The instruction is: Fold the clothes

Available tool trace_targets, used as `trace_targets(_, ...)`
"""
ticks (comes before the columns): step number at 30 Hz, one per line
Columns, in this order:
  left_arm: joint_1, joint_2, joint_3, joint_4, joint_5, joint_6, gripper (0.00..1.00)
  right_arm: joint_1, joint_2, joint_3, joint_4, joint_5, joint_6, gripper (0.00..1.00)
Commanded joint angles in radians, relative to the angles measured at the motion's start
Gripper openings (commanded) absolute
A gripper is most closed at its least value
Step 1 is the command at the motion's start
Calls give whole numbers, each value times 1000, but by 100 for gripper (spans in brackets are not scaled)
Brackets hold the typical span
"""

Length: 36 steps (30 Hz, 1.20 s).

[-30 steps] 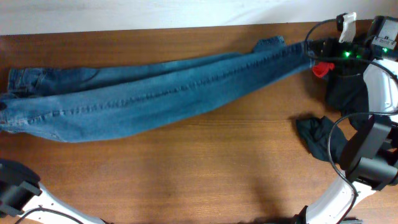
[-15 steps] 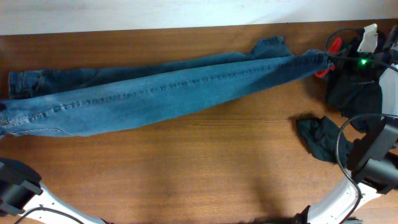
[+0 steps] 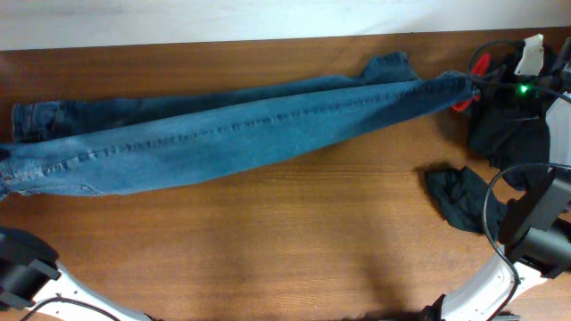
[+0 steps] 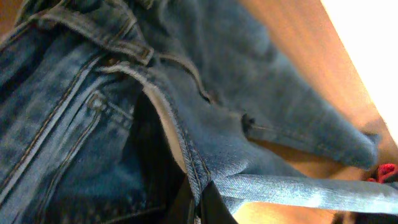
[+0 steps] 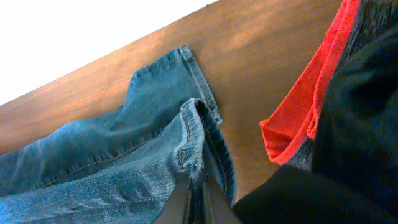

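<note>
The clothes are medium-blue jeans (image 3: 223, 134) stretched long across the table (image 3: 312, 250), waist at the left, leg ends at the back right. My right gripper (image 3: 470, 85) is shut on a leg hem (image 5: 196, 134), its jaws (image 5: 198, 199) pinching the folded denim edge. In the left wrist view my left gripper (image 4: 200, 202) is shut on a seamed edge of the jeans (image 4: 186, 112) near the waistband. In the overhead view that gripper is lost at the left edge. The second leg end (image 3: 388, 64) lies loose behind.
A dark garment pile (image 3: 504, 134) with a red piece (image 5: 305, 106) lies right beside my right gripper. Another dark cloth (image 3: 455, 198) lies in front of it. The table's back edge meets a white wall (image 3: 268, 18).
My right gripper has moved right with the hem, drawing the jeans straighter and narrower. In the last half second nothing has visibly moved.
</note>
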<state>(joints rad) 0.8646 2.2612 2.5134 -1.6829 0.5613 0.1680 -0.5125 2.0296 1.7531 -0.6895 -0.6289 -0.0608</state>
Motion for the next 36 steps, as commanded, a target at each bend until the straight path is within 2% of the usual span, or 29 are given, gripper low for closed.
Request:
trace_targets(1,23,-14,11,57,126,113,0,-30,-21,16,52,66,-9,4)
trace_targets(9,-40,-83,12,-3,209,305,1,-24,-24,17,129,-110,-10,4)
trace_targets(15,-169,-201,12,-5,123,425,1,-24,-26,17,129,-112,-9,4)
trace_targets(23,-362,-463,10,-5,-223,276,1,-24,-26,16,125,-112,-9,4)
trace_targets(28,-441,-543,-95,14,-274,262,1,-24,-26,17,125,-112,-8,4)
trace_targets(31,-477,-580,-188,99,-291,263,1,-24,-26,17,122,-112,-9,4)
trace_targets(36,-592,-704,-233,204,-436,257,1,-24,-26,17,123,-112,-9,5)
